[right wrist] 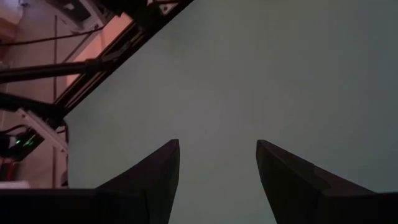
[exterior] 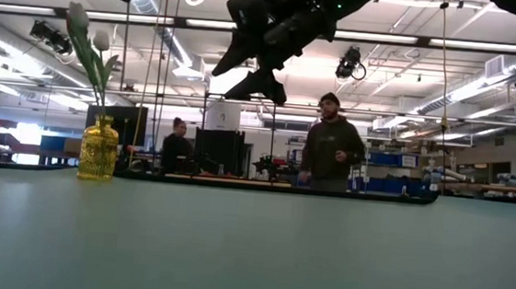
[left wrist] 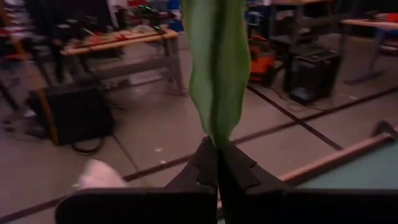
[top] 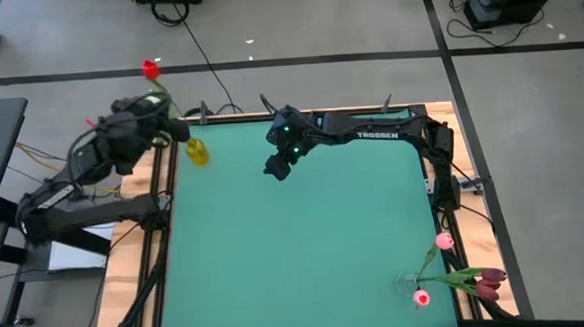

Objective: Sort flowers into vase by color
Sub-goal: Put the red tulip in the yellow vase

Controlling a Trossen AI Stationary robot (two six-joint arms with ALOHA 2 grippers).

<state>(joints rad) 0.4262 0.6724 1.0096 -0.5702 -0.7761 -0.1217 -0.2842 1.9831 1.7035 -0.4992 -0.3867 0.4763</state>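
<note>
Green table (top: 296, 243): left gripper (left wrist: 217, 163) clamps red tulip (top: 151, 69) above yellow vase (top: 197, 151); right gripper (right wrist: 217, 155) half open.

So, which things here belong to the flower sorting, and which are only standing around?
Belong to the job:
- yellow vase at the mat's far left corner
- red tulip, its stem pinched in the left gripper
- clear vase and the pink and maroon tulips at the near right corner
- right gripper, open above the mat

Just around:
- two people behind the table
- floor cables
</note>
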